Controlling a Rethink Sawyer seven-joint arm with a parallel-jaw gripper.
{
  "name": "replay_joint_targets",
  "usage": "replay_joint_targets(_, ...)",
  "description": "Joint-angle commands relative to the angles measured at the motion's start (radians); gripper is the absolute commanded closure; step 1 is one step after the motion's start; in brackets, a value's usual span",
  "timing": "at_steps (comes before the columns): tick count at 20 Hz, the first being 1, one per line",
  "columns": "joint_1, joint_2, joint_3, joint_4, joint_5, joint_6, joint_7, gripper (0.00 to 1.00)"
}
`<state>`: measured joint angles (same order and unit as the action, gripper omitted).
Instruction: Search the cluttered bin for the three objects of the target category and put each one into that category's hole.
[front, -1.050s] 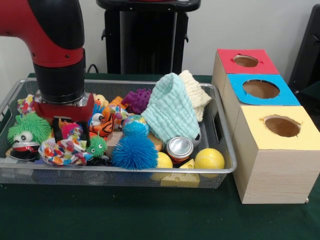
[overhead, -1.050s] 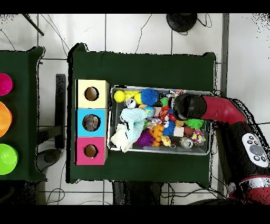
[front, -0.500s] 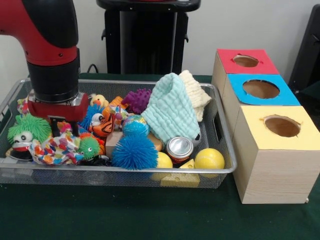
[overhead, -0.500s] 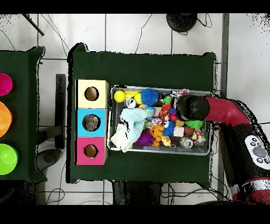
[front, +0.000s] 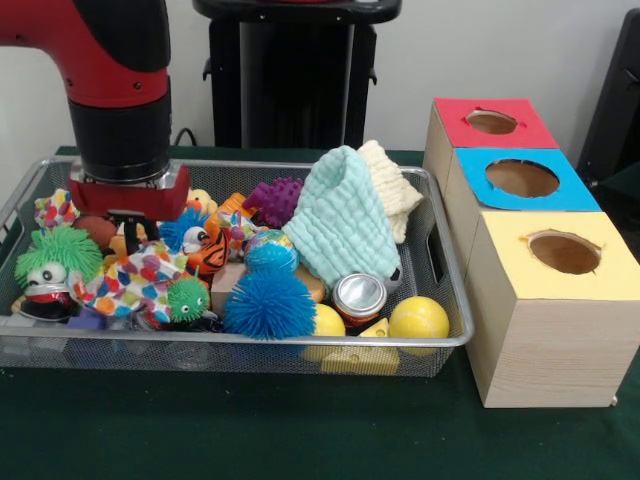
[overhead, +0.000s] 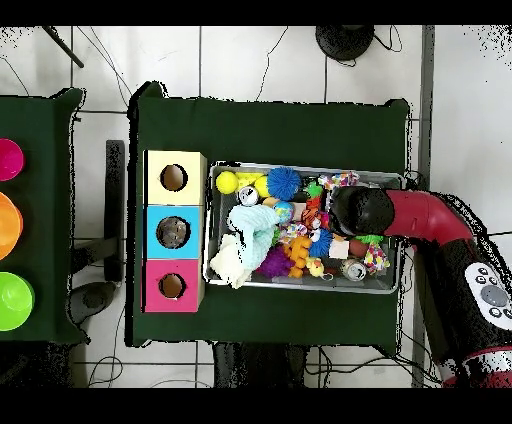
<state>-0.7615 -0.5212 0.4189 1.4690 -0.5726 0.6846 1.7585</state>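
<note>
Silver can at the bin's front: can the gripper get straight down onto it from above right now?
Probably yes. The silver can stands upright with its top bare; the blue spiky ball and yellow ball only flank it. The gripper is at the bin's other end, so it must cross first.

Both views are evenly and brightly lit, seemingly from overhead. A glare spot is seen on the silver can lid (front: 359, 293), well to the side of the jaws. Soft shadow is cast under the wire bin (front: 300, 347) onto the green desk (front: 300, 430). Fine detail is lost in the overhead view.
</note>
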Motion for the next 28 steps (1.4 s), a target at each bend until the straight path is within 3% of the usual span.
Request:
replay_joint_targets(1, 0.003, -0.067, 0.071, 0.133, 0.014, 0.036, -0.128, 1.00)
replay_joint_targets(13, -0.008, -0.374, 0.068, 0.417, 0.135, 0.075, -0.069, 1.00)
replay_joint_targets(19, 0.043, -0.394, 0.031, 0.471, 0.136, 0.014, 0.011, 1.00)
replay_joint_targets(28, 0.111, -0.301, -0.047, 0.459, 0.053, -0.130, 0.093, 1.00)
